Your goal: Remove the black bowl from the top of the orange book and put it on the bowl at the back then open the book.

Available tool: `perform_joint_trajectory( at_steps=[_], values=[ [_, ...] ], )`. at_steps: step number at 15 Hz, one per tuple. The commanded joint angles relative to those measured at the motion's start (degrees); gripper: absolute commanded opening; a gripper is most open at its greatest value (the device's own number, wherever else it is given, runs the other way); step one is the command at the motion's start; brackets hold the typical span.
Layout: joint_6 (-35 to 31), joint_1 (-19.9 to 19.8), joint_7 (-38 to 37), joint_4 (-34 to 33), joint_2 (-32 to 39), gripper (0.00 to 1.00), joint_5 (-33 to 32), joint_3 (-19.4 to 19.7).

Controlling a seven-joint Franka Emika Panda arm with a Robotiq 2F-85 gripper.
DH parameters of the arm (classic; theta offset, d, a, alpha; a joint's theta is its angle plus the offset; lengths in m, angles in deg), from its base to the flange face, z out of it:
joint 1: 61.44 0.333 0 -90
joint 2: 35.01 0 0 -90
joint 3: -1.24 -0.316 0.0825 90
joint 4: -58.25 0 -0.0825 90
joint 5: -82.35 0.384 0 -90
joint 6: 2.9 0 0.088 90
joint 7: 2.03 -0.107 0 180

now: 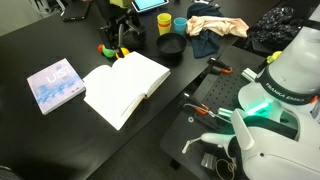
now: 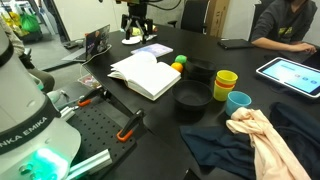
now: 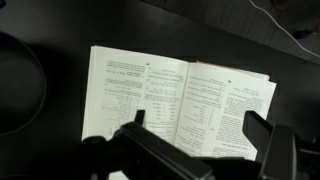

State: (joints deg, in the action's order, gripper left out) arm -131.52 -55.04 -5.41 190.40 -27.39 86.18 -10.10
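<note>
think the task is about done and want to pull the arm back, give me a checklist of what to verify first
1. Book open: ok, it lies flat with white pages up.
2. Nothing left on the book: ok, the pages are bare in the wrist view and in both exterior views.
3. Bowl at the back: ok, a black bowl sits beside the yellow cup.
4. Bowl stacked on another bowl: cannot tell, the black shapes merge.
5. Gripper empty: ok, jaws apart with nothing between them.
6. Gripper clear of the book: looks ok, it hangs above the pages, and the exterior views show it too.
</note>
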Motion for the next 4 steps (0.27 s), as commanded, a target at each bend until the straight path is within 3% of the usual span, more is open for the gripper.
perform_joint_trajectory(
  at_steps=[1,4],
  values=[
    [-0.12,2.02,-5.19,2.87,-3.89,1.00,-2.84,0.97],
    [0.11,1.74,-2.76,1.08,-1.06,1.00,-1.28,0.88]
  ],
)
